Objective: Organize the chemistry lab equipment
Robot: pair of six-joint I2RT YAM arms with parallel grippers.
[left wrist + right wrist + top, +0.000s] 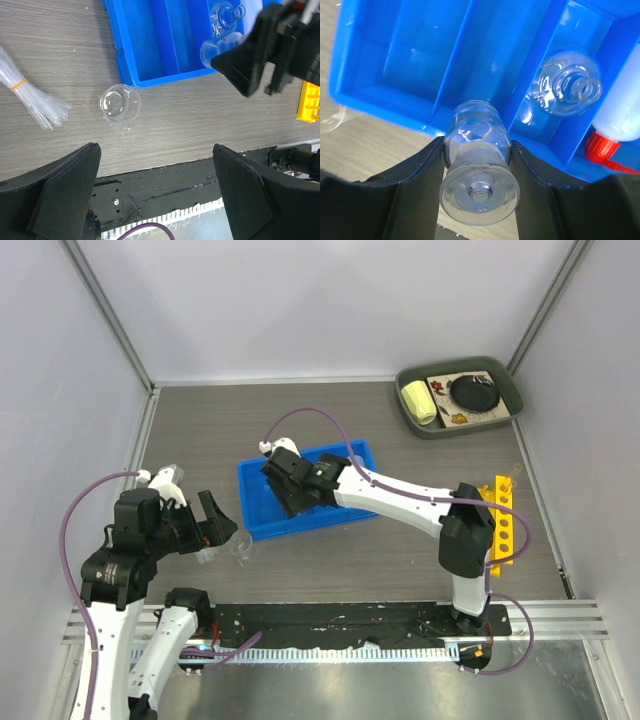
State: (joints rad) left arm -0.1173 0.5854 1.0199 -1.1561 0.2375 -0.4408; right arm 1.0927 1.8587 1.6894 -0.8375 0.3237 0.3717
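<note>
Now R hand [477, 147] pinches round clear-glass vessel [479, 192] over glossy blue bin [395, 95].

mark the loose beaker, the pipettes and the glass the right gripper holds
loose beaker [120, 103], left wrist view, on its clear bottom.
pipettes [37, 101], left wrist view, on the tubes at mid-bundle.
held glass [477, 134], right wrist view, on its clear side wall.

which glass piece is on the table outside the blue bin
The small beaker near the pipettes; another glass vessel is in the right gripper, the flask inside the bin.
</note>
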